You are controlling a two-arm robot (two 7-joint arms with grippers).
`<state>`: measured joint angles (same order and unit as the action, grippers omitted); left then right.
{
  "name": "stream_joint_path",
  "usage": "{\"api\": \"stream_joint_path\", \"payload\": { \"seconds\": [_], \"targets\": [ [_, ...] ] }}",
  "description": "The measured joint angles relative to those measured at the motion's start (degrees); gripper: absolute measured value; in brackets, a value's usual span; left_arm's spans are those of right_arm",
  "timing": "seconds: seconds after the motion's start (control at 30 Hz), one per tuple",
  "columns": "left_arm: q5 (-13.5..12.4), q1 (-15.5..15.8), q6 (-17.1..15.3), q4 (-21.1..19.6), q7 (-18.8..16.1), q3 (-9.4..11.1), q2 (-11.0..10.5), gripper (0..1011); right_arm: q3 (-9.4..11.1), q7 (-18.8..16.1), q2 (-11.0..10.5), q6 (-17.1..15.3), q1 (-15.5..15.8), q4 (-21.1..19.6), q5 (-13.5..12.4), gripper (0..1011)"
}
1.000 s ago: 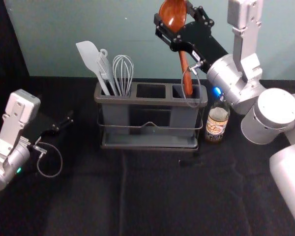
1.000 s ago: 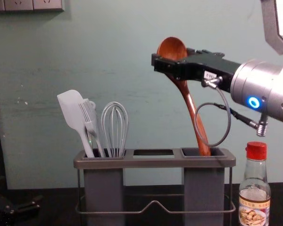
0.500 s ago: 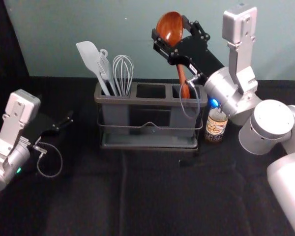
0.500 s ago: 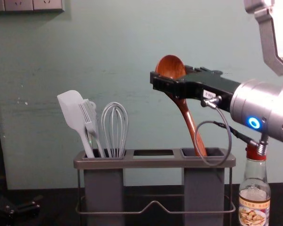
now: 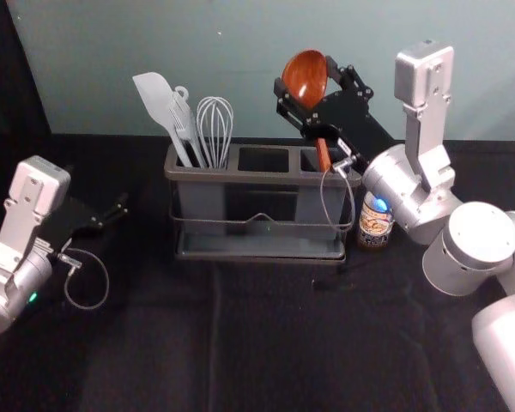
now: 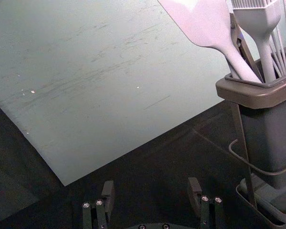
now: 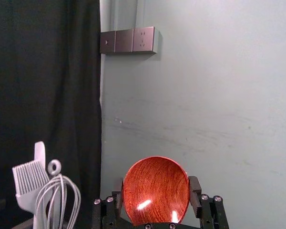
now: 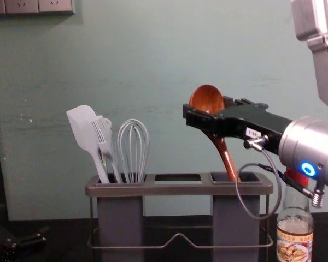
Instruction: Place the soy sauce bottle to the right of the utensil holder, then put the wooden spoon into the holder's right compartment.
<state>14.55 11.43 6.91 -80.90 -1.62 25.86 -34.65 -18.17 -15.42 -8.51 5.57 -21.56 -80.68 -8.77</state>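
In the head view I see the right gripper (image 5: 305, 75) clamped on the bowl of the wooden spoon (image 5: 309, 81), over the right end of the utensil holder (image 5: 232, 178); below its fingers the spoon's handle runs down to the right compartment (image 5: 309, 160); the soy sauce bottle (image 5: 376, 225) stands lower than that gripper and to its right, just beside the holder; to its left the spatula (image 5: 154, 94), brush (image 5: 184, 130) and whisk (image 5: 215, 133) lean in the left compartment; the left gripper (image 5: 120, 212) is parked off to the left of the holder.

In the left wrist view the left gripper (image 6: 151, 187) has its fingers spread wide; the holder's left end, with spatula and brush, is beyond and to one side of them.

In the right wrist view the bowl sits between the right gripper's (image 7: 156, 187) two fingers, one on either side; farther off are the whisk and brush, and a switch panel (image 7: 128, 40) on the wall.

In the chest view the right gripper reaches in from the right, gripping the bowl; the handle slants down from it, its lower end at the right compartment's opening; the bottle stands upright below the wrist, its red cap (image 8: 297, 177) partly hidden by the arm.
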Motion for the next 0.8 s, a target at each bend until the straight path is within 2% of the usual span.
{"api": "stream_joint_path", "payload": {
  "seconds": [0.37,0.8],
  "targets": [
    [-0.01,0.0,0.0,0.0,0.0,0.0,0.0,1005,0.48,-0.33,-0.54,0.59,2.25,-0.78,-0.4,838],
    [0.0,0.0,0.0,0.0,0.0,0.0,0.0,1005,0.77,-0.73,-0.78,0.79,3.19,-1.13,-0.9,838]
  ]
}}
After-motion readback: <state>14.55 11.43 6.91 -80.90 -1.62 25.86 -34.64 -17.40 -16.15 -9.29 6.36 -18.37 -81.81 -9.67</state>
